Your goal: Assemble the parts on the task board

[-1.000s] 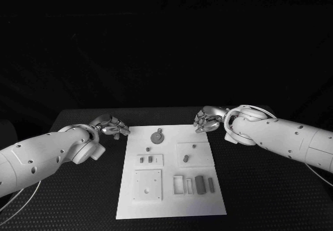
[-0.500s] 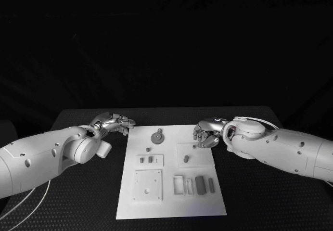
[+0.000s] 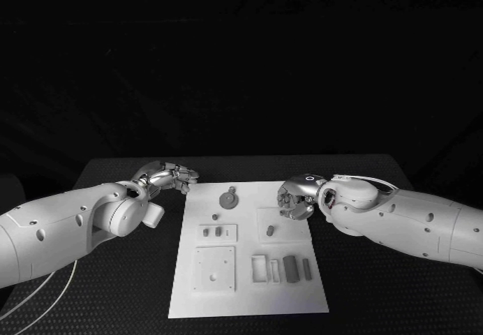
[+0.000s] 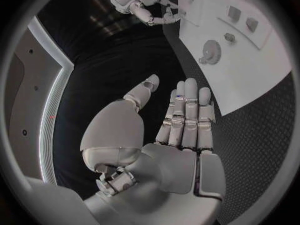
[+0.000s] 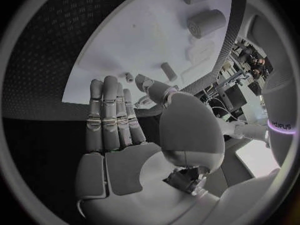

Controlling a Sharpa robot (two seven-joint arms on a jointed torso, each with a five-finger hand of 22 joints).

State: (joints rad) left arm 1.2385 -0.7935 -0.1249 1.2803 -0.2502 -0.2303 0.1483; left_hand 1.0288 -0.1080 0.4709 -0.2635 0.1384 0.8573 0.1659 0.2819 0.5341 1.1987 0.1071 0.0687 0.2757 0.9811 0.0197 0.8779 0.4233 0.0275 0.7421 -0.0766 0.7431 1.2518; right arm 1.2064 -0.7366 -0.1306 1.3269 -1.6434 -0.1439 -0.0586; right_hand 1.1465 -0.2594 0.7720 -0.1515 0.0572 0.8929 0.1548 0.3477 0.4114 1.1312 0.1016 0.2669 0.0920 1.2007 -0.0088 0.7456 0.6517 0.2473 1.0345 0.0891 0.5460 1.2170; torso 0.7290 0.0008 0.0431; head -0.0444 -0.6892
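Observation:
The white task board (image 3: 246, 293) lies in the middle of the table. A round gear-like part (image 3: 229, 199) lies near its far edge, two small pegs (image 3: 211, 231) stand in a left block, and an oval part (image 3: 270, 229) sits right of centre. My left hand (image 3: 169, 174) hovers off the board's far left corner, fingers straight and apart (image 4: 184, 117), holding nothing. My right hand (image 3: 297, 197) hangs over the board's far right edge, open (image 5: 115, 120), with the board (image 5: 144, 40) beyond its fingertips.
A square plate (image 3: 214, 267) and several upright bars and frames (image 3: 282, 268) occupy the board's near half. Black textured table (image 3: 382, 279) surrounds the board. Both white forearms flank the board on either side.
My right hand has come nearer along the board's right edge and turned. My left hand has shifted slightly away toward the board's far left corner.

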